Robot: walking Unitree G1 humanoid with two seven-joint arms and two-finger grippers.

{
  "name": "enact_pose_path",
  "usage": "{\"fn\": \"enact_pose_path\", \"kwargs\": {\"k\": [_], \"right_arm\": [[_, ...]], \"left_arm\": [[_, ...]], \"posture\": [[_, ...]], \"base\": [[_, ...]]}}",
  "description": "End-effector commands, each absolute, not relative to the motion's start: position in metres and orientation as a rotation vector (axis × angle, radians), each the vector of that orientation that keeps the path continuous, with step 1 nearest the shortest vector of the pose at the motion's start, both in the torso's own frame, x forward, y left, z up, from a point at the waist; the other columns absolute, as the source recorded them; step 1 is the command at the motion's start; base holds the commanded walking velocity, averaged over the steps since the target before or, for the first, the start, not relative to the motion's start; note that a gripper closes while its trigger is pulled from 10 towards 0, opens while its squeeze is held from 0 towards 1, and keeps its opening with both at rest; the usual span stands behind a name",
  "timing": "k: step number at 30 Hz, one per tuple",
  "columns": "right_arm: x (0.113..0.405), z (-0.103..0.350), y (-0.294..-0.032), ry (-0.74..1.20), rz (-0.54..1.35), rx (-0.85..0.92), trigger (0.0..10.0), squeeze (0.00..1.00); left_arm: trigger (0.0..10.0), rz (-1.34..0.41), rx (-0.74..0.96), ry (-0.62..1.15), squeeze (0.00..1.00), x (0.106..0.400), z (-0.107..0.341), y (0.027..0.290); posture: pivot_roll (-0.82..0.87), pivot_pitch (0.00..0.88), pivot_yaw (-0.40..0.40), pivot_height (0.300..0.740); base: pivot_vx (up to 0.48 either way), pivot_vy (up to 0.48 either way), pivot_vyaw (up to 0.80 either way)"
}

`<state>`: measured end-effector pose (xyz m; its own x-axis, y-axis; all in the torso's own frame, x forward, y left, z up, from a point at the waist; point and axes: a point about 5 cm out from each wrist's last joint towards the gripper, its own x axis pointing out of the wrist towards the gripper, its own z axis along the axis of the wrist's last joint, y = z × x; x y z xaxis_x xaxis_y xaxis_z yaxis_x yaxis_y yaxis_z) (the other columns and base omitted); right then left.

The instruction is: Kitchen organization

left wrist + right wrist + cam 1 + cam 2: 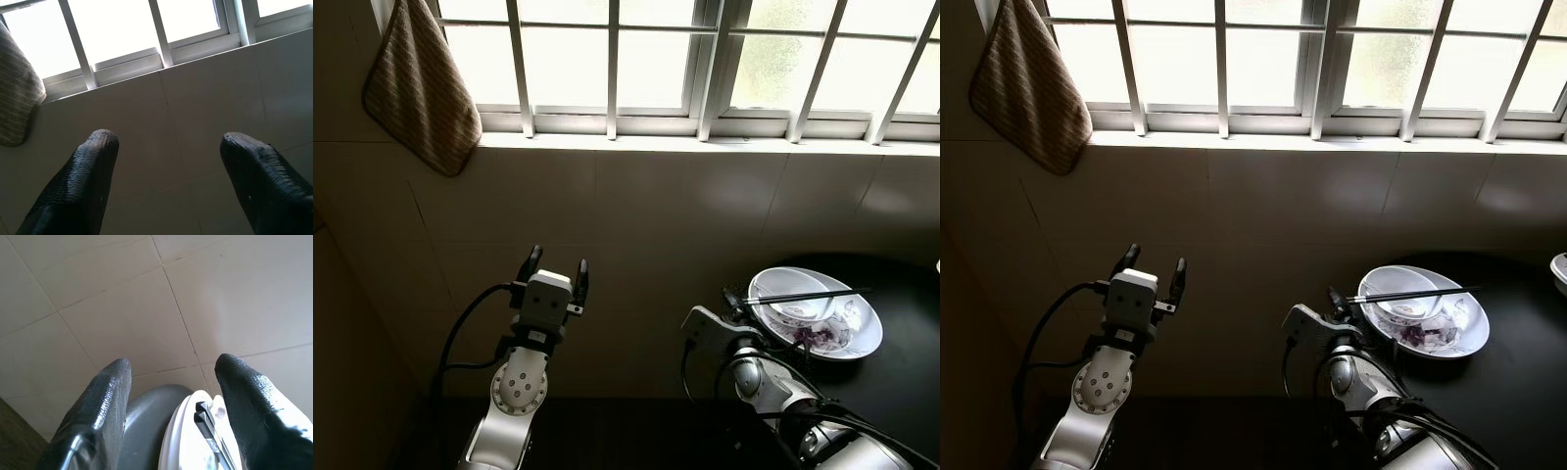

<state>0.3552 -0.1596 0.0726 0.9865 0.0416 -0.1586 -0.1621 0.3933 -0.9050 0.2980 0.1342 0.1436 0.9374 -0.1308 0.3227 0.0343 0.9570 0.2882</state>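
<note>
A white plate with a purple pattern [862, 338] sits on the dark counter at the right. It carries a small white bowl [791, 291], and a pair of black chopsticks [808, 295] lies across the bowl. My right gripper [171, 369] is open just left of the plate's rim [178, 440], with the chopstick ends [205, 418] between its fingers and nothing gripped. Raised at the left, my left gripper [559, 260] is open and empty and points at the tiled wall, well away from the dishes.
A striped brown towel [421, 83] hangs at the upper left beside the barred window [656, 59]. The tiled wall [685, 206] stands close behind both grippers. The dark counter [901, 401] runs off to the right, where a white object [1559, 266] shows at the edge.
</note>
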Motion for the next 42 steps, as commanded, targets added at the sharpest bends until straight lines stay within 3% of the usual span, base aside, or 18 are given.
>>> {"fn": "enact_pose_path", "kwargs": {"k": [1, 42], "right_arm": [[0.358, 0.077, -0.163, 0.101, 0.127, -1.196, 10.0, 0.0], [0.367, 0.091, -0.195, 0.164, 0.08, -1.376, 10.0, 0.0]], "left_arm": [[10.0, -0.091, 0.29, -0.342, 0.0, 0.298, 0.143, 0.135], [10.0, -0.084, 0.302, -0.327, 0.0, 0.296, 0.138, 0.137]], "posture": [[0.04, 0.0, -0.031, 0.736], [0.09, 0.0, -0.036, 0.736]], "base": [[0.0, 0.0, 0.0], [0.0, 0.0, 0.0]]}}
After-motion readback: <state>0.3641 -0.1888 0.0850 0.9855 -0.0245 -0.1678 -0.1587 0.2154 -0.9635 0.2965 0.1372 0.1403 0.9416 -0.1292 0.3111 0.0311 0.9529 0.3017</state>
